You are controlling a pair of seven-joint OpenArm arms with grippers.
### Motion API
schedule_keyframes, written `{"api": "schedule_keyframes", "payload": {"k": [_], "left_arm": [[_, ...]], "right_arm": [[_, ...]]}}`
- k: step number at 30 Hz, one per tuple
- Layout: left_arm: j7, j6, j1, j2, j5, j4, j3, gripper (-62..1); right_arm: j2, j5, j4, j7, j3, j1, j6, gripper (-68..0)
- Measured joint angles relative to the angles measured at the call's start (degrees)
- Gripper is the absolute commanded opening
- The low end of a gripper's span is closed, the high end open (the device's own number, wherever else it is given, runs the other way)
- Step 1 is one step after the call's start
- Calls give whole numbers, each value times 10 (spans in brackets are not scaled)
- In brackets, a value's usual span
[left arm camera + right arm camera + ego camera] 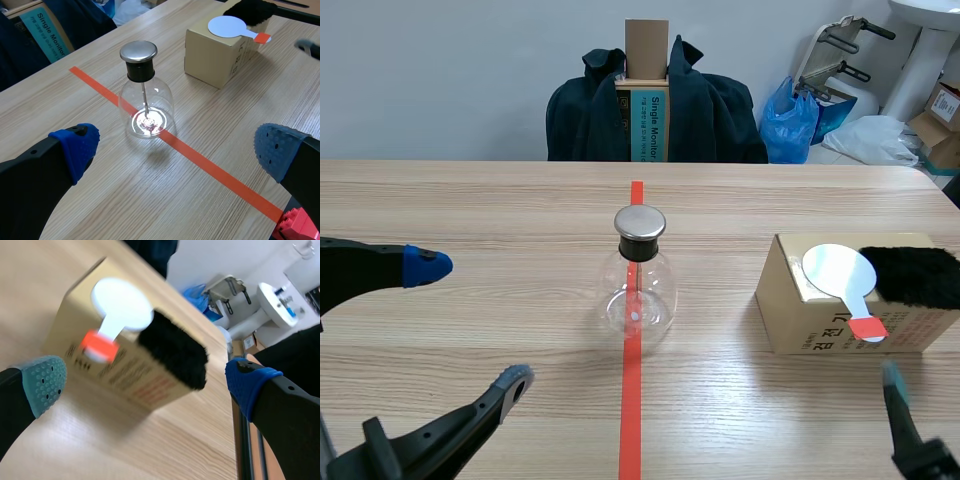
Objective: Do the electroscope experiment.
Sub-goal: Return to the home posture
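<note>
Soft, bright light fell evenly from overhead, leaving only a faint shadow at six o'clock of the box (817,325), while the glass flask (160,102) showed a white glare ring at its base and its metal cap (138,51) gleamed.

This looks like an office or lab storage corner. A pale wood-grain laminate table (470,200) stands before a plain grey wall (440,70). Far ahead of the left gripper (470,322), a dark navy jacket (720,110) hangs around a tall brown cardboard carton (647,45). Beyond the right gripper (145,380) lie a crumpled blue plastic bag (197,295) and open brown cardboard boxes (942,120).
</note>
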Motion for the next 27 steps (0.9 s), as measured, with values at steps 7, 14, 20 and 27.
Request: {"api": "schedule_keyframes", "payload": {"k": [7, 14, 20, 27], "left_arm": [[0, 0, 0, 0, 0, 0, 0, 14], [0, 0, 0, 0, 0, 0, 0, 14], [0, 0, 0, 0, 0, 0, 0, 14], [0, 0, 0, 9, 0, 0, 0, 14]], "right_arm": [[22, 196, 73, 35, 0, 1, 8, 4], [22, 214, 125, 34, 0, 2, 78, 4], [35, 152, 138, 30, 0, 6, 196, 4], [43, 149, 138, -43, 0, 65, 258, 4]]}}
